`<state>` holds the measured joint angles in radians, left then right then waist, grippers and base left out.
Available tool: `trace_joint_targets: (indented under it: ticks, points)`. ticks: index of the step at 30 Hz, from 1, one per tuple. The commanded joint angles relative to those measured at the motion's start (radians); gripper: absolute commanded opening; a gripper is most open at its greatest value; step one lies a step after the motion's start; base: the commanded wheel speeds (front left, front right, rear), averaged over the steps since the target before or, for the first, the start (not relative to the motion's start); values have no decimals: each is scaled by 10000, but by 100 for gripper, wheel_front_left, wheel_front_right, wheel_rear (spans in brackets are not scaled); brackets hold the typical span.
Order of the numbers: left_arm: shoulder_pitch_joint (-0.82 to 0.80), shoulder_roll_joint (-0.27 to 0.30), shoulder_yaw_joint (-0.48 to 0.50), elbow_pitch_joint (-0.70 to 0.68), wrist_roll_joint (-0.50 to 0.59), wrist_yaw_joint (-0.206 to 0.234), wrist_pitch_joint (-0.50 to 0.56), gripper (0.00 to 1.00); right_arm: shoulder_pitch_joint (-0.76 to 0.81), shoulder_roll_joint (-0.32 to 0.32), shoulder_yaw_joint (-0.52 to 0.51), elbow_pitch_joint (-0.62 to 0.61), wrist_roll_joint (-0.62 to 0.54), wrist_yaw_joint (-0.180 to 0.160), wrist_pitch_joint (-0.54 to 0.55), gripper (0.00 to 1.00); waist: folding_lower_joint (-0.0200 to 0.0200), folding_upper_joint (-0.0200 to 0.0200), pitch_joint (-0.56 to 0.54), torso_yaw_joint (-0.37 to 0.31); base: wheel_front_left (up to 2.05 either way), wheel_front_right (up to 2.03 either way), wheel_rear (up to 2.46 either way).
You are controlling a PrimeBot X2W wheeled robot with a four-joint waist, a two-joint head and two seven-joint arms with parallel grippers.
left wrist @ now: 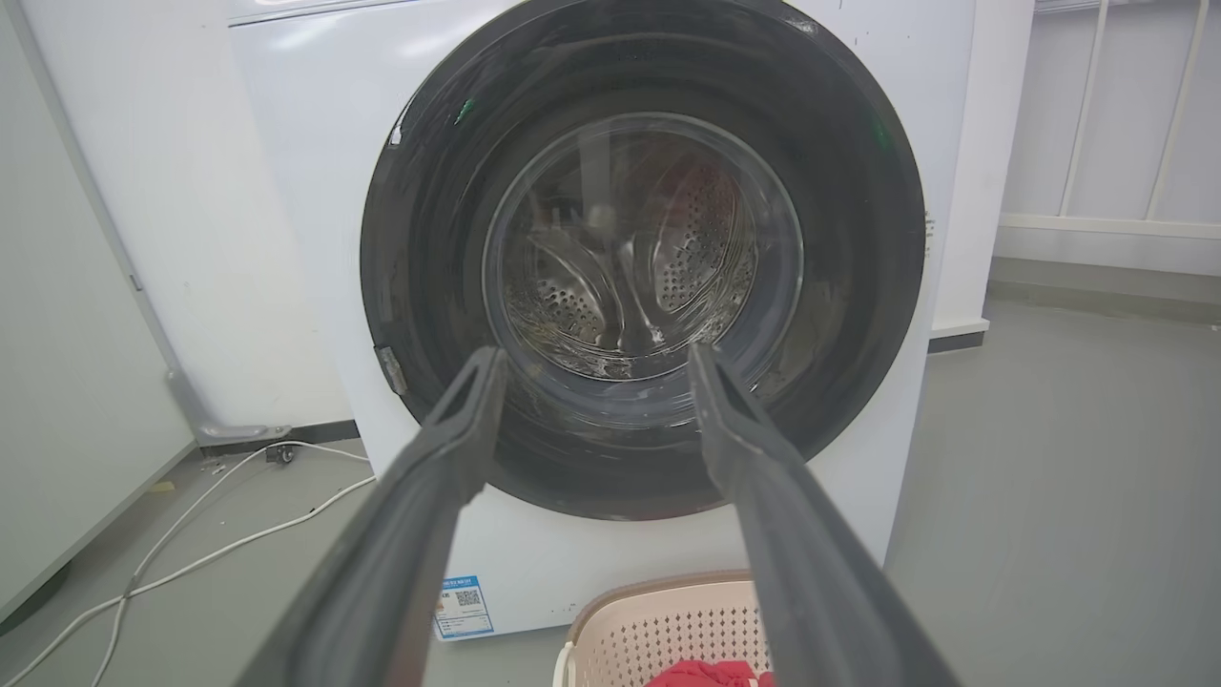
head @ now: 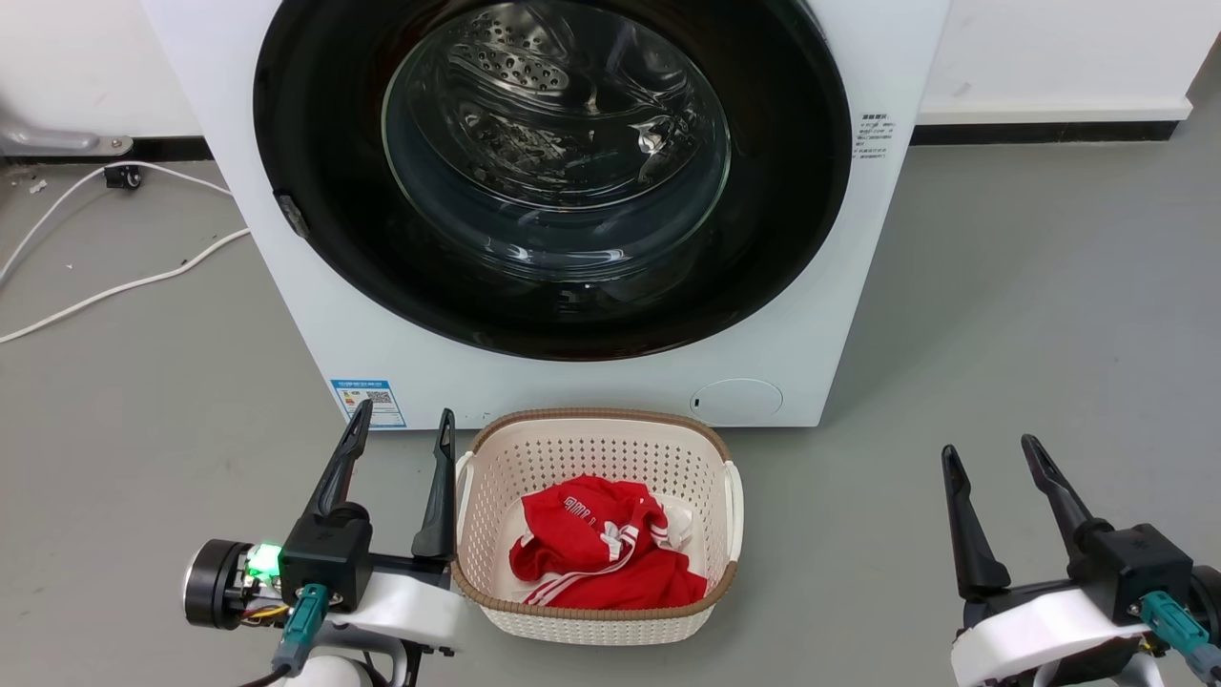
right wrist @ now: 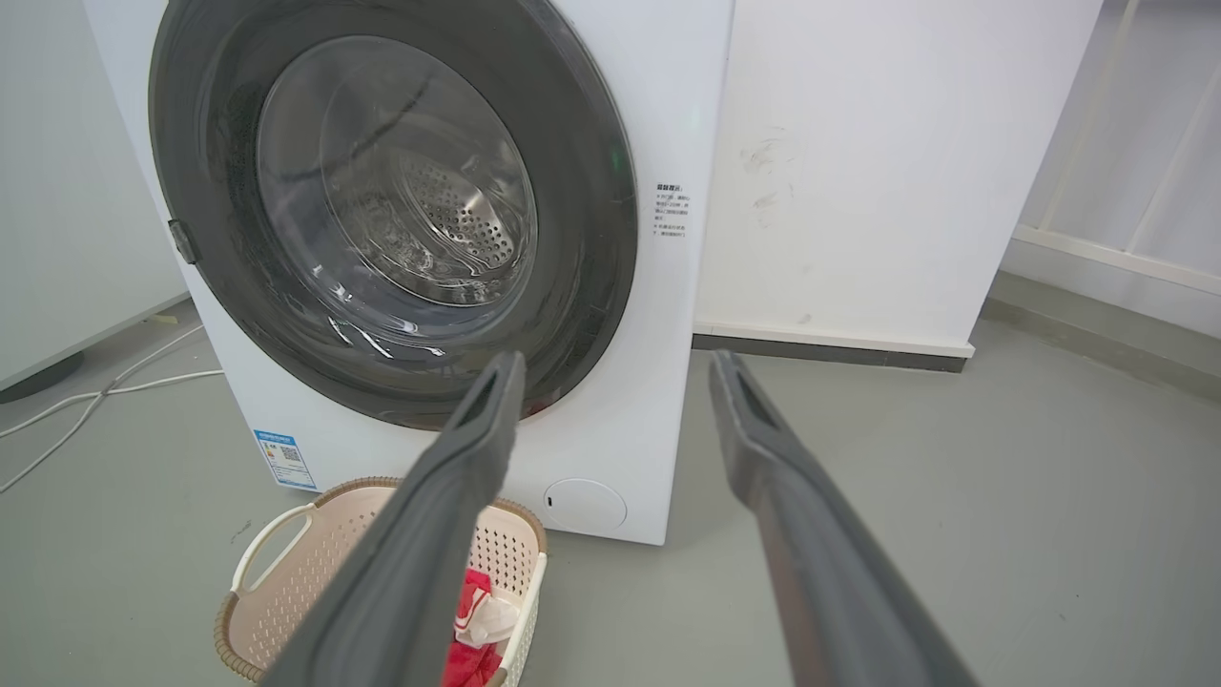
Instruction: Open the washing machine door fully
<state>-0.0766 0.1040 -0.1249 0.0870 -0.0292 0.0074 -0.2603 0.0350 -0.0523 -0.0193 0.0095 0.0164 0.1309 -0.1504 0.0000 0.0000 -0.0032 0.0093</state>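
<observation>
Nearest the head camera, the left tool (head: 405,412) and the right tool (head: 988,447) hover over the grey floor (head: 1002,286), each with its fingers spread apart and holding nothing. Just beside the left tool, a cream perforated basket (head: 591,417) sits on the floor with a red garment (head: 601,544) inside. Behind the basket stands the white washing machine (head: 305,315). The washing machine door (head: 553,172) is closed flush against its front, well apart from both tools.
</observation>
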Motion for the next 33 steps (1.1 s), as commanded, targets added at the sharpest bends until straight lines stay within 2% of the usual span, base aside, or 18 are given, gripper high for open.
trace_joint_targets:
  ticks: [1, 16, 17, 18, 19, 25, 30, 33]
  points:
    - [-39, -8, 12, -11, -3, -40, -73, 100, 33, 38, 16, -15, -29, -3, -57, 100, 0, 0, -2, -5, 0, 0, 0]
    - [-6, -154, 208, 147, -181, -233, -62, 100, -72, 36, 75, 170, 207, -3, -136, 100, 0, 0, -3, -28, 0, 0, 0]
    - [-1, -161, 217, 150, -175, -243, -62, 100, -71, 36, 102, 191, 264, -3, -137, 47, 0, 0, -1, -24, 0, 0, 0]
    - [0, -169, 223, 157, -168, -244, -62, 100, -78, 36, 109, 182, 316, -3, -185, 13, 0, 0, 1, -19, 0, 0, 0]
    - [-3, -180, 227, 159, -163, -252, -62, 100, -89, 35, 103, 170, 325, -3, -202, 0, 0, 0, 5, -14, 0, 0, 0]
    - [-12, -220, 292, 169, -129, -296, -62, 100, -134, 35, 75, 177, 874, -3, -392, 0, 0, 0, 25, -10, 0, 0, 0]
    - [0, -262, 363, 137, -139, -310, -62, 100, -321, 35, 52, 411, 5067, -3, -853, 0, 0, 0, 38, -30, 0, 0, 0]
    - [20, -274, 426, 119, -146, -297, -62, 100, -475, 32, 123, 557, 8317, -3, -992, 0, 0, 0, 55, -62, 0, 0, 0]
